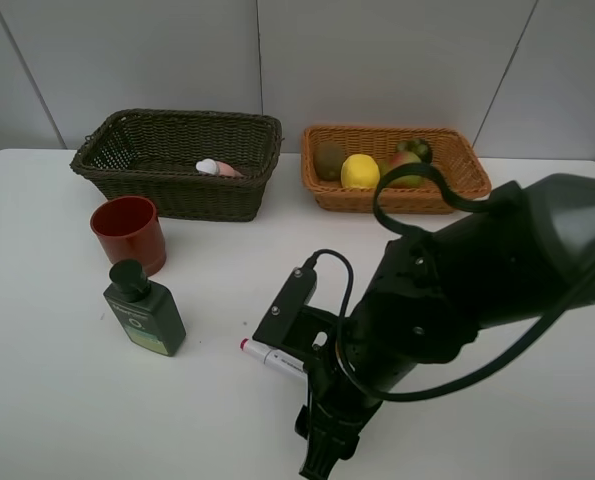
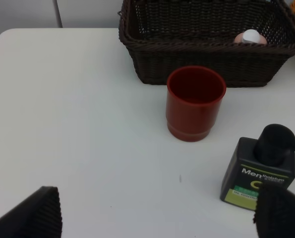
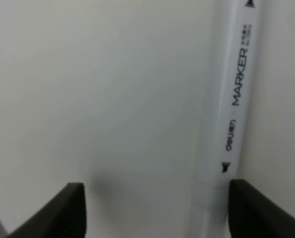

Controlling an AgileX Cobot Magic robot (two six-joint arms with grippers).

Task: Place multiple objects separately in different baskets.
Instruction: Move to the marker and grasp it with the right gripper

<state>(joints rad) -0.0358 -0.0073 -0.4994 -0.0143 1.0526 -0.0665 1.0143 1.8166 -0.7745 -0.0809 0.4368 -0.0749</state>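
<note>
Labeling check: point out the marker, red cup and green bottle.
marker point(image 3: 226, 124), right wrist view, on the printed barrel.
red cup point(image 1: 132, 250), exterior high view, on the outer wall.
green bottle point(image 1: 145, 320), exterior high view, on the front label.

bulky glossy black arm point(image 1: 497, 260), looping black cable point(image 1: 397, 174), boxy camera bracket point(image 1: 289, 303).

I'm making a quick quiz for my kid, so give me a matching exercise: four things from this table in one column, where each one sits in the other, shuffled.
Things:
1. red cup
2. pink bottle
3. lemon
4. white marker

Places:
a. in the light tan basket
b. lying flat on the table
c. standing in front of the dark basket
d. inside the dark basket

Pairs: 1-c, 2-d, 3-a, 4-b.
</note>
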